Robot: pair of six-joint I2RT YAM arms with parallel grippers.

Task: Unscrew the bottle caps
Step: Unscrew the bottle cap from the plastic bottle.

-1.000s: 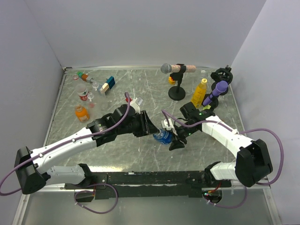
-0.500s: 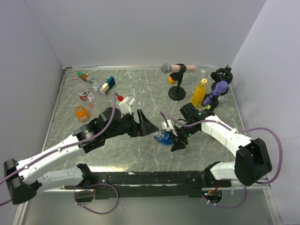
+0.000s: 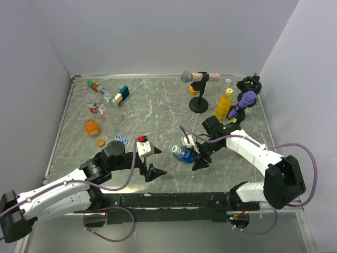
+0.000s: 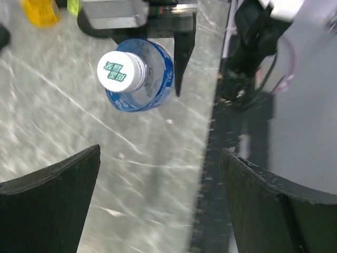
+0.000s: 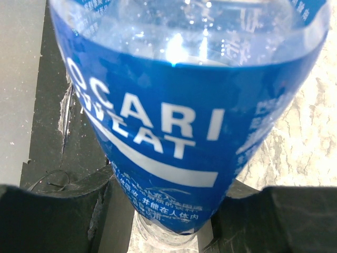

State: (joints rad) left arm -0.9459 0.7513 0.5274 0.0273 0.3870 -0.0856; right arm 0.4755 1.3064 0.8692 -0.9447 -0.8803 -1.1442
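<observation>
Right pincer (image 3: 197, 157) grips the bottle (image 3: 182, 154), white cap (image 4: 121, 71) well clear of left pincer (image 3: 155, 173).

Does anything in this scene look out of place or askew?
Nothing is spilled or broken. The blue-labelled bottle is not upright: the right gripper holds it tipped sideways, white cap on. Three loose caps lie near the orange bottle.

Two arms (image 3: 63, 187) (image 3: 253, 150); two microphones (image 3: 196, 77) (image 3: 244, 101); one blue bottle (image 3: 183, 154).
</observation>
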